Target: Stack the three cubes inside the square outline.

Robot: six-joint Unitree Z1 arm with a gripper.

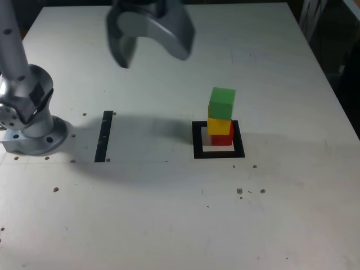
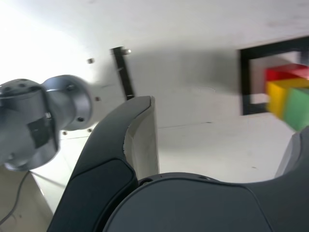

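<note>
Three cubes stand stacked inside the square outline (image 1: 219,153): the red cube (image 1: 223,139) at the bottom, the yellow cube (image 1: 219,126) on it, and the green cube (image 1: 222,103) on top, turned slightly. My gripper (image 1: 147,50) hangs high above the table, well off towards the exterior view's left of the stack. It is open with nothing between its jaws. The wrist view shows the gripper (image 2: 217,145) with its jaws apart. Beyond them are the outline (image 2: 246,77), red cube (image 2: 285,72), yellow cube (image 2: 277,99) and green cube (image 2: 299,108).
The arm's metal base (image 1: 31,124) sits at the exterior view's left edge, with a narrow black strip (image 1: 104,136) beside it. Small dark specks dot the white table (image 1: 169,214). The table's far right edge borders dark clutter.
</note>
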